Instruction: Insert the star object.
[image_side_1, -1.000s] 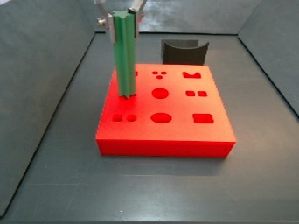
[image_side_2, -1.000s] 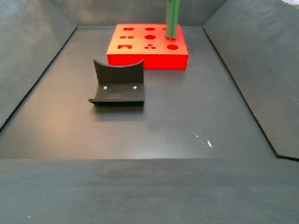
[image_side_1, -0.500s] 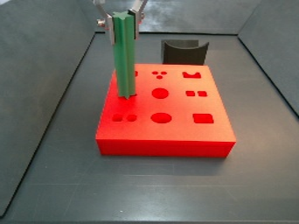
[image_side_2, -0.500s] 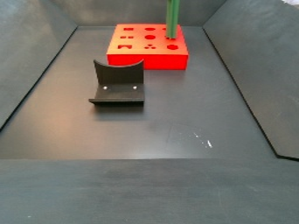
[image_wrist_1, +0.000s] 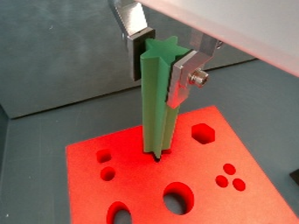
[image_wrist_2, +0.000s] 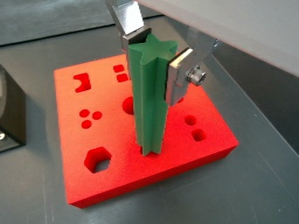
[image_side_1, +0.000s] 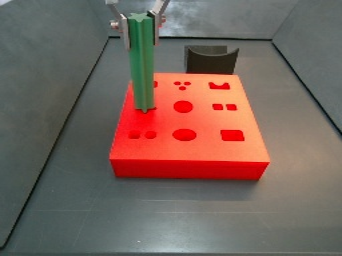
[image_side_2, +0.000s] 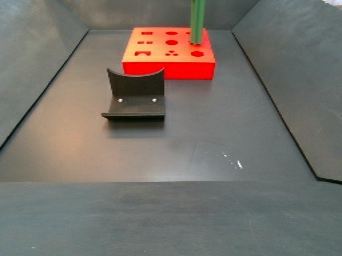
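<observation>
Fingers (image_wrist_1: 184, 77) clamped flat against opposite sides of the star object (image_wrist_1: 158, 101), near its top end, with the gripper (image_wrist_1: 160, 54) holding it upright above the red block (image_wrist_1: 251, 210). Seen in a side view as a tall green rod (image_side_1: 142, 62) standing over the block's left edge, lower tip touching or just entering the top face at a hole on that side; how deep, cannot tell. In both wrist views, tip (image_wrist_2: 149, 153) resting right at the surface among the cut-outs, with a hexagonal hole (image_wrist_2: 98, 159) and round holes close by, yet most of the rod's length clear of the block. Judged to be the insertion step itself, barely begun: rod aligned, seated little if at all. Next move, by that reading, a straight push down along the rod's own axis, keeping it vertical and the ridges matched to the points of the opening; a small twist about the axis perhaps needed if the profile binds. Grip best kept firm until well seated, then released. Fixture (image_side_2: 134, 95) standing well apart on the floor, farther back in that side view, no part of this step.
</observation>
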